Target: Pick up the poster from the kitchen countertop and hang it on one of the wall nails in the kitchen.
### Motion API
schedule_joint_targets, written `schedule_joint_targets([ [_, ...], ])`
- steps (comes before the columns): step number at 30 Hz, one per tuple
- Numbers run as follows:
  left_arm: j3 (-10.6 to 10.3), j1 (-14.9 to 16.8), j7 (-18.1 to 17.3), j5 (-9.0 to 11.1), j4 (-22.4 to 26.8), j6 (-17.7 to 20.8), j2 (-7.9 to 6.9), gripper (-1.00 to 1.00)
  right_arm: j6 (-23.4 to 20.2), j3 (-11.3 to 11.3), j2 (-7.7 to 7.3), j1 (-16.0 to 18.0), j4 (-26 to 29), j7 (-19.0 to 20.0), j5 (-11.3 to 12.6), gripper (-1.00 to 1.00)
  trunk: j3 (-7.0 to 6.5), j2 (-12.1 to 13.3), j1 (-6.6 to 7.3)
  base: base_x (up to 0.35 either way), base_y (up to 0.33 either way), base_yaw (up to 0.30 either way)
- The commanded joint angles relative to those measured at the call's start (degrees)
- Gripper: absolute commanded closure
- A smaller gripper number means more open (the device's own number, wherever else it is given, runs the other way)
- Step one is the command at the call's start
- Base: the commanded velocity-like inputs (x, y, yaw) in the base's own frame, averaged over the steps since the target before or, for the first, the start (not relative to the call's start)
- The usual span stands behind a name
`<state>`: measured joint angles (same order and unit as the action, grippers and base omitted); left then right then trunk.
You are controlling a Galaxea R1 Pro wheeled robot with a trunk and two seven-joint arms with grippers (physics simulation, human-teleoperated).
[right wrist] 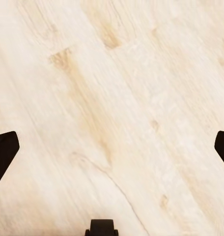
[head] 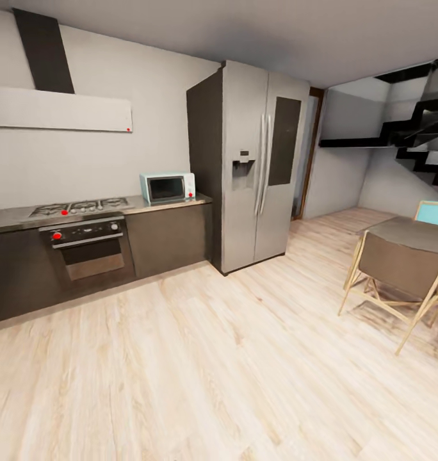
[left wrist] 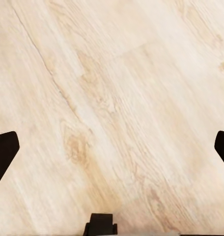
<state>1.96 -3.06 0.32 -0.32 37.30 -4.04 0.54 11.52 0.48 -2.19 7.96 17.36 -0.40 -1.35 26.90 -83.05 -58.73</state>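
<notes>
Head view: kitchen countertop (head: 168, 205) by fridge (head: 260, 160) | left tool (left wrist: 112, 147), right tool (right wrist: 112, 147) spread wide over floor (left wrist: 117, 73)

Overall light: even, soft, moderately bright; source cannot be told.
Floor (head: 200, 378): pale wood, brightly lit, no hard shadows.
Fridge (head: 257, 163): dull sheen on the doors, dark side panel in shade.
Chair (head: 395, 269): faint grey shadow smudge on the boards beneath it.
Staircase (head: 417, 128): dim, edges jagged and blurred.
Head view sharpness: soft render, slight wide-angle slant of walls toward the edges.
Wrist views: wood grain blurry, bright, washed; left gripper fingertips (left wrist: 4, 152) and right gripper fingertips (right wrist: 4, 152) plain black silhouettes.
</notes>
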Motion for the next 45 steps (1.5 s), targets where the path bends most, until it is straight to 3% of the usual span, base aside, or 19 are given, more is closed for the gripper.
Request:
schedule_joint_targets([
  [1,0.15,-0.02,0.03,-0.04,0.06,-0.1,0.05,-1.0,0.17,0.05,-0.01,0.03,-0.05,-0.04,-0.14,-1.0,0.05,-0.03,0.0,0.0,0.0,0.291],
  [20,0.15,-0.02,0.03,-0.04,0.06,-0.1,0.04,-1.0,0.13,0.05,-0.03,0.03,-0.05,0.01,-0.14,-1.0,0.05,-0.03,0.0,0.0,-0.001,0.287],
  [32,0.21,-0.02,0.12,-0.04,0.06,-0.1,0.07,-1.0,0.14,-0.02,-0.06,0.03,-0.05,0.06,-0.13,-1.0,0.05,-0.03,0.0,0.0,-0.252,0.163],
  [45,0.24,-0.02,0.12,-0.04,0.06,-0.1,0.07,-1.0,0.17,0.05,-0.01,0.03,-0.05,-0.11,-0.14,-1.0,0.05,-0.03,0.0,0.0,-0.043,0.288],
])
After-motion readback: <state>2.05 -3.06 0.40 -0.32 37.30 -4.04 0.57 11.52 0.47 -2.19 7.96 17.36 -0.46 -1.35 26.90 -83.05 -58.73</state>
